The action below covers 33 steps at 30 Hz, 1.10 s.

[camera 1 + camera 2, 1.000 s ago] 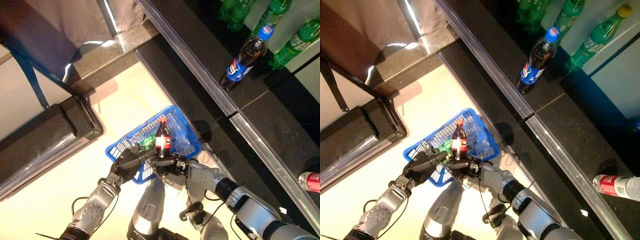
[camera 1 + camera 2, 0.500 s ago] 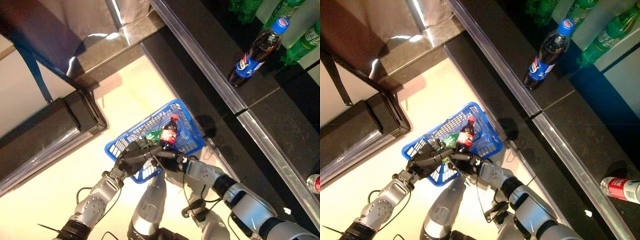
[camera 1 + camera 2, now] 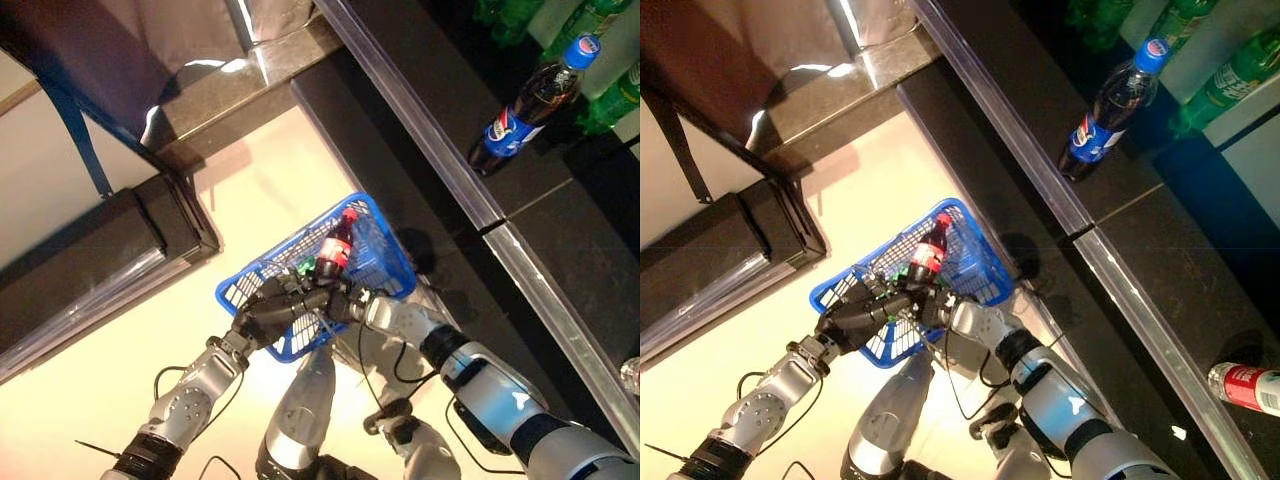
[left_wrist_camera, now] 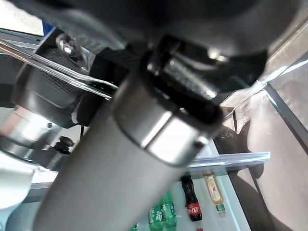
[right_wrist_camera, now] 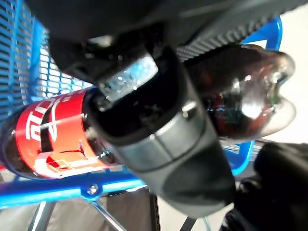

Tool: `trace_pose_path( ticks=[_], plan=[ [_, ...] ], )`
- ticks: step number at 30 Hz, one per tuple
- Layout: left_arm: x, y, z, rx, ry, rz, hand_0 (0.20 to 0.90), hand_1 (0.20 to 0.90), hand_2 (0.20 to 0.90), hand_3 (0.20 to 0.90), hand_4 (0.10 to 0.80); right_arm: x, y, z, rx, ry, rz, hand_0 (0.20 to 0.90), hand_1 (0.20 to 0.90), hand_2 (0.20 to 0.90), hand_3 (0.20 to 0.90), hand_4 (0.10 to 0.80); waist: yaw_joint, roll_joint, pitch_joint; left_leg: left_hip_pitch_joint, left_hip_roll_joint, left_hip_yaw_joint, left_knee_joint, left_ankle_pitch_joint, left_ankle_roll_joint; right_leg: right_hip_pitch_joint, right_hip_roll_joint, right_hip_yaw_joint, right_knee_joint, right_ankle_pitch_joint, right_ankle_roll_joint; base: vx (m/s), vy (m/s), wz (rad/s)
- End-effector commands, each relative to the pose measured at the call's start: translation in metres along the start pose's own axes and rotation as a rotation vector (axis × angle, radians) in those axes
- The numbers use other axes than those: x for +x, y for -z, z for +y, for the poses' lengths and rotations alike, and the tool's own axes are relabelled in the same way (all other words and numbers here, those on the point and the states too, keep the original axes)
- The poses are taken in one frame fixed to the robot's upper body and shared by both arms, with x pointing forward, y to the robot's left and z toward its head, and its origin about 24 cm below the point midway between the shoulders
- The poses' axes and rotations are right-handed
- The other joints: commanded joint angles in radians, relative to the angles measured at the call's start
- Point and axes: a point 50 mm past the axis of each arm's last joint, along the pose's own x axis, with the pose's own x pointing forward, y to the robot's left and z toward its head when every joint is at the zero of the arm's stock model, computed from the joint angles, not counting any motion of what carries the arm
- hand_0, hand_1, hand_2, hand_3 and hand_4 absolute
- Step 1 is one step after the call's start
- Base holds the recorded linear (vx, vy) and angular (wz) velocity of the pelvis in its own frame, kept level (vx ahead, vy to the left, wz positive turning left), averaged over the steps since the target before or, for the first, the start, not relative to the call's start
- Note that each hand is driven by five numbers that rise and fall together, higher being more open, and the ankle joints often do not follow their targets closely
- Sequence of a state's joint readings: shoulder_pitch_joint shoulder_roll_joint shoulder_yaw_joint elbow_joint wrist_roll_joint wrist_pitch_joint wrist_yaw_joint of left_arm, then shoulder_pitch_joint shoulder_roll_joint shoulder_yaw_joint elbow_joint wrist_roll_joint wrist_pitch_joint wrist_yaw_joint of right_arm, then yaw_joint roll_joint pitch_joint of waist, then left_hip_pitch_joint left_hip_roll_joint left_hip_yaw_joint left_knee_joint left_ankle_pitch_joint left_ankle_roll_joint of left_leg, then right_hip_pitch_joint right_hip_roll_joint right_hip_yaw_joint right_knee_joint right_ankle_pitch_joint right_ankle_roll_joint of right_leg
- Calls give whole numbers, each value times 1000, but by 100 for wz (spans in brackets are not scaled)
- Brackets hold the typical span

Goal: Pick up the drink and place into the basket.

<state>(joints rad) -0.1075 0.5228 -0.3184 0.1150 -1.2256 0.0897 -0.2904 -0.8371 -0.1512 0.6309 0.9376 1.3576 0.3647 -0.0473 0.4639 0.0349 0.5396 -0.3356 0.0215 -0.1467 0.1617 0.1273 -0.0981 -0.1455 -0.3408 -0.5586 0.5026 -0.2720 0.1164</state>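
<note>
The basket [image 3: 372, 262], blue wire mesh, served as the landmark. At its near rim the left hand [image 3: 268, 313] was clenched on the metal handle, fingers curled round it, holding the basket above the pale floor [image 3: 262, 190]. Just beside that hand, also at the near rim, the right hand [image 3: 340, 304] was wrapped round the lower body of the cola bottle [image 3: 336, 246]; the right wrist view showed a digit curled across the dark body beside the red label with blue mesh behind. The bottle was tilted, red cap pointing toward the basket's far corner, its body over the basket's inside; whether it touched the mesh could not be told. A green item [image 3: 303, 266] lay in the basket beside the bottle. Beyond the basket, across a strip of dark floor, ran the worktop [image 3: 560, 230] with a silver edge. On it, well apart from the basket, stood a blue-labelled cola bottle [image 3: 530, 106], with green bottles [image 3: 1230, 78] past it. A red-labelled bottle [image 3: 1246, 386] lay on the worktop, off to the basket's right.
</note>
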Motion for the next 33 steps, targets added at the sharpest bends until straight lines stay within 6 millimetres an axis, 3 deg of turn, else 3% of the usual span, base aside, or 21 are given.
trace_pose_path(
  ticks=[1, 3, 4, 5, 14, 25, 33],
  plan=[
    [15, -39, -141, 26, 829, -234, 300, 300, 300, 200, 100, 5, -23, 93, 1, -282, -38, 371, 371, 371, 282, 182, 2, 47, -20, -2, -26, 31, 80, -78, 44, -32, -23, 26, -52, 194, -4, 4, 15, 5],
    [16, -40, -141, 25, 831, -231, 300, 300, 300, 200, 100, 6, -26, 85, -25, -246, -40, 542, 542, 542, 483, 383, 5, 47, -20, -8, -26, 31, 81, -79, 45, -40, -24, 25, -48, 194, -4, 0, 0, 0],
    [16, -40, -142, 25, 831, -231, 300, 300, 300, 200, 100, 6, -27, 84, -30, -241, -40, 580, 580, 580, 527, 427, 6, 47, -20, -8, -26, 31, 81, -79, 45, -41, -25, 25, -46, 194, -4, 0, 0, 0],
    [17, -40, -142, 24, 830, -232, 300, 300, 300, 200, 100, 7, -28, 80, -56, -216, -40, 900, 900, 900, 900, 800, 7, 47, -20, -12, -26, 31, 83, -79, 46, -47, -26, 26, -41, 194, -3, 0, 0, 0],
    [21, -43, -146, 28, 823, -233, 300, 300, 300, 200, 100, 8, -35, 60, -39, -128, -58, 900, 900, 900, 900, 800, 13, 40, -20, -36, -22, 30, 90, -85, 50, -76, -33, 28, -26, 202, 2, 7, 2, 0],
    [20, -46, -144, 28, 792, -267, 300, 300, 300, 200, 100, 8, -36, 63, -45, -173, -83, 900, 900, 900, 900, 800, 2, 26, -20, -59, -5, 50, 93, -85, 48, -103, -21, 40, -27, 201, 8, 0, 0, -1],
    [19, -46, -140, 20, 785, -252, 300, 300, 300, 200, 100, 2, -52, 59, 16, -236, -173, 900, 900, 900, 900, 800, 1, 22, -20, -48, -5, 51, 98, -92, 48, -94, -25, 31, -20, 198, 8, 14, -9, 0]
  ],
)
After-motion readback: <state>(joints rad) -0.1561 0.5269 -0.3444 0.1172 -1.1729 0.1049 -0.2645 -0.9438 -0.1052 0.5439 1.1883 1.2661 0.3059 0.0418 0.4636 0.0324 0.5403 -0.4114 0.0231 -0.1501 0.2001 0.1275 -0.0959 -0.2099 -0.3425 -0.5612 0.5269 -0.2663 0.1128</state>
